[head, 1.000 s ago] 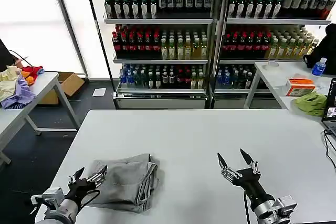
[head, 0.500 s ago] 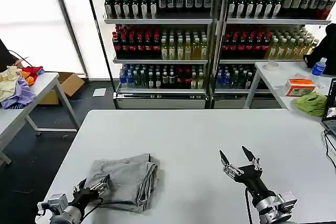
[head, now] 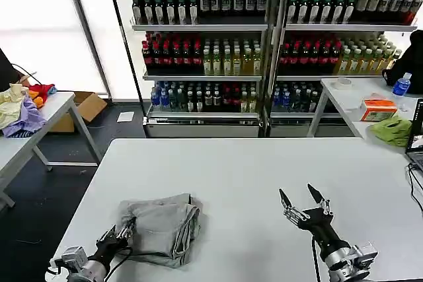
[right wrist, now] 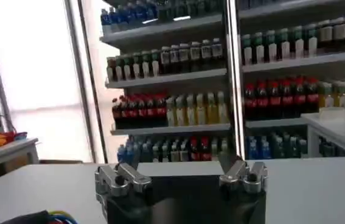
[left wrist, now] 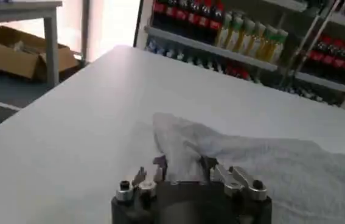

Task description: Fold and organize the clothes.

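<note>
One of the clothes, a light grey shirt [head: 162,226], lies folded into a rough square on the white table [head: 251,170], near its front left corner. My left gripper [head: 119,232] sits low at the shirt's near left edge. In the left wrist view the same shirt [left wrist: 269,173] spreads ahead of the left gripper [left wrist: 183,163], whose closed fingers pinch a raised corner of the cloth. My right gripper [head: 299,197] hovers open over bare table to the right, with nothing between its fingers.
Drink shelves [head: 264,44] line the back wall. A side table on the left carries a yellow, purple and red garment heap [head: 20,107]. The right side table holds a lime-green bundle [head: 391,129], an orange box [head: 378,109] and a blue bottle [head: 400,84]. A laptop [head: 418,138] sits at the right edge.
My left gripper has drawn back toward the table's near edge and sunk lower beside the shirt. The right gripper has drifted slightly farther away and to the right, still open.
</note>
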You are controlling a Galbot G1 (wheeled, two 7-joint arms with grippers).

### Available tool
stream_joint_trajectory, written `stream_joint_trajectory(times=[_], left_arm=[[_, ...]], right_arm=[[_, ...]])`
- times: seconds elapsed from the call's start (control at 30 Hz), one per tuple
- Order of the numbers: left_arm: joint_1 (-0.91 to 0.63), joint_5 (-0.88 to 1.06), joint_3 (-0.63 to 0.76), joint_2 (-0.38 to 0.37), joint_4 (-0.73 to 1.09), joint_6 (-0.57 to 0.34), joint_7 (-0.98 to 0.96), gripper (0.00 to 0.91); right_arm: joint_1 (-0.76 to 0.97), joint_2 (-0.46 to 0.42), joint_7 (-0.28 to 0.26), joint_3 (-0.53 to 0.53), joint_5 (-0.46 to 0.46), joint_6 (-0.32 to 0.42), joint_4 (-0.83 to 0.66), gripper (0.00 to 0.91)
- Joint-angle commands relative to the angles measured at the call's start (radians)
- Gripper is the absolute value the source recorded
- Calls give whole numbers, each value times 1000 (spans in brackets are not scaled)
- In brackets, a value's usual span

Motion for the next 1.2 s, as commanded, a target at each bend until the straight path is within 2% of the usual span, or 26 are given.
stream_joint_trajectory(times=[0.03,0.2,0.3,0.4,0.5,0.73,0.83,0.97,1.1,1.2], left_arm=[[23,-14,-20,-32,-15,-21,41,10],[51,-50,-44,-75,-107,-34,49,10],[69,-210,-73,-95,-199,-16,8,0],[87,-249,-107,-112,-286,-14,-14,10],[96,-303,-173,-111,-321,-5,-33,10],[65,-487,-402,-92,-366,84,-102,10],[55,-537,-487,-48,-343,112,-109,10],[56,-577,-591,68,-298,125,-106,10],[64,-577,-601,160,-270,136,-106,10],[74,-558,-561,174,-282,137,-107,10]], right_arm=[[1,3,-4,-4,-6,10,4,907],[0,9,-3,-15,-10,12,14,907],[-4,17,-7,-16,-9,12,17,907],[-13,19,-19,-15,-9,22,19,907],[-20,18,-20,-11,-9,27,21,907],[-30,20,-16,-5,-4,39,28,907],[-35,26,-16,1,10,46,35,907],[-51,24,-19,8,22,61,47,907],[-75,21,-25,18,36,80,42,907],[-84,14,-28,23,51,93,35,907]])
